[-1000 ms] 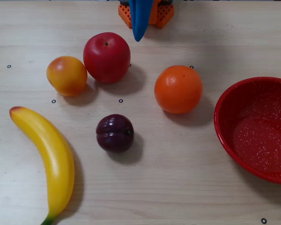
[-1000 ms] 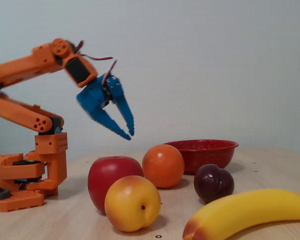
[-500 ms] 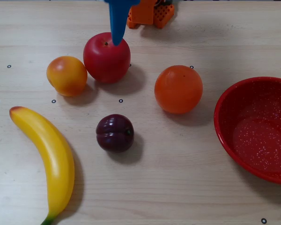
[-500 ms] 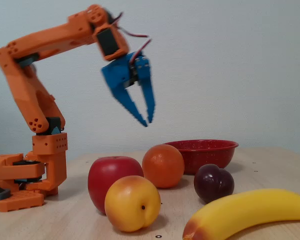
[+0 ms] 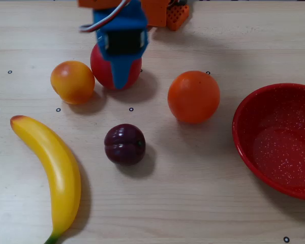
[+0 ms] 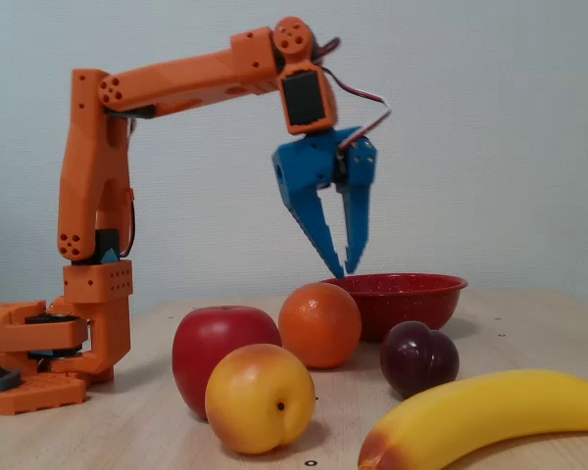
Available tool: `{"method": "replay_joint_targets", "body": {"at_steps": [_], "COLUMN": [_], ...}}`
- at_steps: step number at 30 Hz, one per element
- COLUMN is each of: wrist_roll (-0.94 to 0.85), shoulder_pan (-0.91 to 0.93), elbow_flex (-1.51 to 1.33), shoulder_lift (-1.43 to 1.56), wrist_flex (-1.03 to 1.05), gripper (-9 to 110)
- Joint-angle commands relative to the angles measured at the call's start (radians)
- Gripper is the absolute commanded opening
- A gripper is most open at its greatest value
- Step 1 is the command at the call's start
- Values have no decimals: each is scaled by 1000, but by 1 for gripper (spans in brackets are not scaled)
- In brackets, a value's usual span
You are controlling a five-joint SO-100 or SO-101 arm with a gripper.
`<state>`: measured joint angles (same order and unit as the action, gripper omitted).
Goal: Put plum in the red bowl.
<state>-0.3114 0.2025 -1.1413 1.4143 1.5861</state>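
Pale wood table, plain wall behind. Gripper [image 6: 341, 274] raised, fingers slightly spread, holding nothing. Overhead view: it hangs over the apple [image 5: 104, 66]; plum [image 5: 124, 144] lies below it toward frame centre; bowl [image 5: 244, 147] far right.

Your plum [image 5: 124, 144] is small, round, dark purple-maroon and glossy, with a crease running across it in the overhead view. It rests on the table, near the middle of that view, untouched. In the fixed view the plum [image 6: 418, 358] shows a notched top. Your red bowl [image 5: 274, 140] sits upright at about 3 o'clock from the plum, well apart, its right side cut off. It is wide and glossy, with fine white speckles inside. In the fixed view the bowl [image 6: 402, 294] stands behind the plum.
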Motion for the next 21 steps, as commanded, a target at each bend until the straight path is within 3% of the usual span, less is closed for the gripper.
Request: {"method": "replay_joint_targets", "body": {"at_steps": [1, 11, 21], "wrist_roll": [-60, -184, -275], "shoulder_pan": [26, 23, 26], "elbow_flex": [114, 198, 230], "shoulder_lift": [26, -92, -195], "wrist_flex": [31, 153, 153], "gripper": [11, 40, 45]}}
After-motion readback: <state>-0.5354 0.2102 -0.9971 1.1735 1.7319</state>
